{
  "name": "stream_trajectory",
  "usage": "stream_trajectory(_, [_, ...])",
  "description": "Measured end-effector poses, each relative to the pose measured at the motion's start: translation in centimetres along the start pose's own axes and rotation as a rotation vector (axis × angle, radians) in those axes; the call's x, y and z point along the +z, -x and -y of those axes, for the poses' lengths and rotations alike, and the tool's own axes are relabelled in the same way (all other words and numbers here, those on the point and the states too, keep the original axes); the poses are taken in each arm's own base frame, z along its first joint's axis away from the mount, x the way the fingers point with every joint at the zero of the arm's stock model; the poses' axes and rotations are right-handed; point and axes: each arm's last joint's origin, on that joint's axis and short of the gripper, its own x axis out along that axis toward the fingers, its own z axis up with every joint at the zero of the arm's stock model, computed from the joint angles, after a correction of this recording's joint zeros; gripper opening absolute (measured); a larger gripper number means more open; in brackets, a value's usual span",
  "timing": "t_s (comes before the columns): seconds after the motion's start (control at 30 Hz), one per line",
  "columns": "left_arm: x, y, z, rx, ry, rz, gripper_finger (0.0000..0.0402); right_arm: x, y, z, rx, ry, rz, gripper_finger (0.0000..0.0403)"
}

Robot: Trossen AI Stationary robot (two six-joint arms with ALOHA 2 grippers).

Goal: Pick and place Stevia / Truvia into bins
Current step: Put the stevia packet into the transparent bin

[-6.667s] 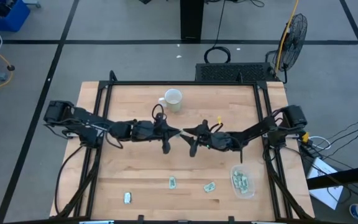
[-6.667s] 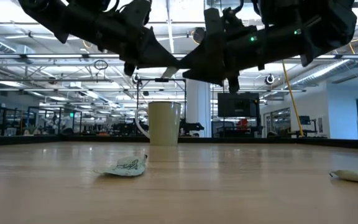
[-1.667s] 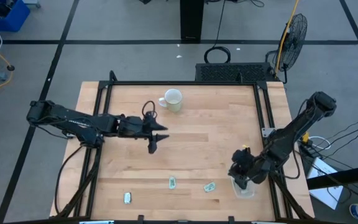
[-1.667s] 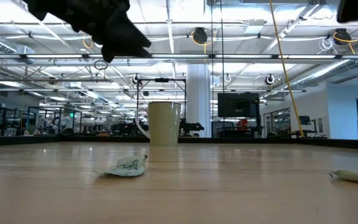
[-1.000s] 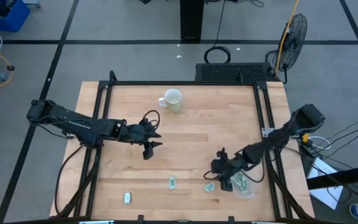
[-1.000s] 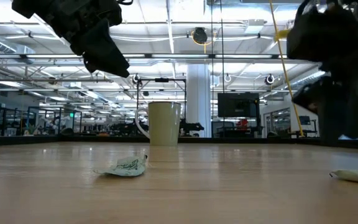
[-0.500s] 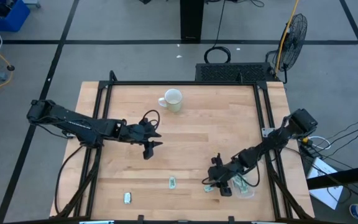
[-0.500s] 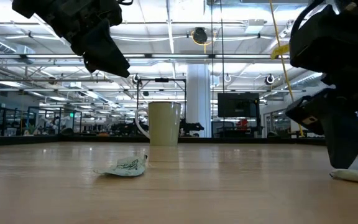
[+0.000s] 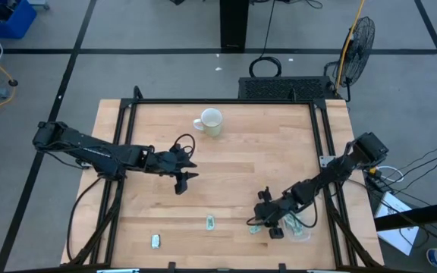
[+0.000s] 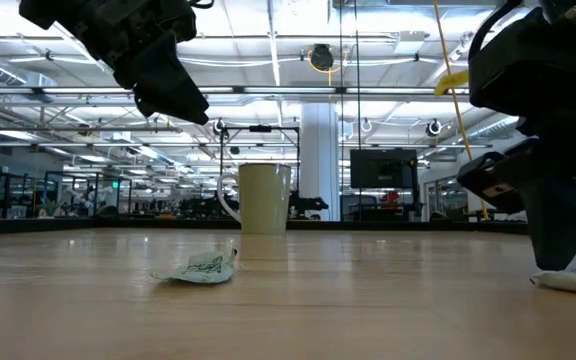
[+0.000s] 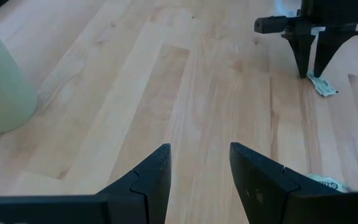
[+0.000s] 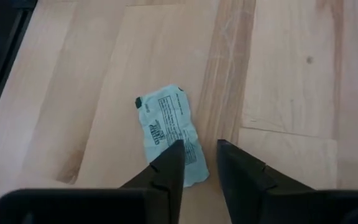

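A pale green packet (image 12: 166, 127) lies flat on the wood table under my right gripper (image 12: 200, 146), near the table's front right (image 9: 253, 227). The gripper's fingers point down, narrowly apart, astride the packet's near end. Two more packets (image 9: 211, 222) (image 9: 155, 240) lie flat toward the near edge. The clear bin (image 9: 306, 231) stands just right of my right gripper, with packets in it. My left gripper (image 9: 182, 182) hangs open above the table's middle left, nothing between its fingers (image 11: 201, 155). My right gripper comes at the packet from above, fingers pointing down on either side of one end (image 12: 192, 163). One fingertip (image 12: 173, 158) overlaps that end's edge. I cannot tell whether the fingers touch the paper. The packet lies flat on the table.
A white mug (image 9: 209, 121) stands at the far middle of the table. A black frame (image 9: 127, 114) runs along the table's left, far and right sides. Bare wood (image 9: 234, 163) lies between the two arms.
My right gripper has gone from beside my left gripper toward the table's front right and down, until its fingertips stand at the packet. The packet has stayed flat where it was.
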Motion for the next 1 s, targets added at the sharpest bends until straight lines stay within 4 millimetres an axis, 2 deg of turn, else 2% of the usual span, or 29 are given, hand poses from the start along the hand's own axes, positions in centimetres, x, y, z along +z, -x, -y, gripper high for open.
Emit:
stream_trajectory(0.37, [0.0,0.0,0.0,0.000,0.002,-0.001,0.0170,-0.6,-0.1,-0.9,0.046,0.020,-0.030,0.0008])
stream_trajectory(0.53, [0.0,0.0,0.0,0.000,0.002,-0.001,0.0170,-0.2,0.4,-0.5,0.047,0.071,-0.016,0.0002])
stream_trajectory(0.63, [0.0,0.0,0.0,0.000,0.002,-0.001,0.0170,0.5,1.6,-0.4,0.055,0.063,0.028,0.0001])
stream_trajectory(0.77, [0.0,0.0,0.0,0.000,0.002,0.000,0.0170,1.7,4.1,-0.9,0.067,0.064,0.129,0.0001])
stream_trajectory(0.87, [0.0,0.0,0.0,-0.002,0.002,0.003,0.0170,1.8,6.1,-1.4,0.051,0.042,0.172,0.0000])
stream_trajectory(1.0, [0.1,0.0,0.0,-0.002,0.000,0.006,0.0170,1.1,8.0,-2.0,-0.008,-0.016,0.169,0.0000])
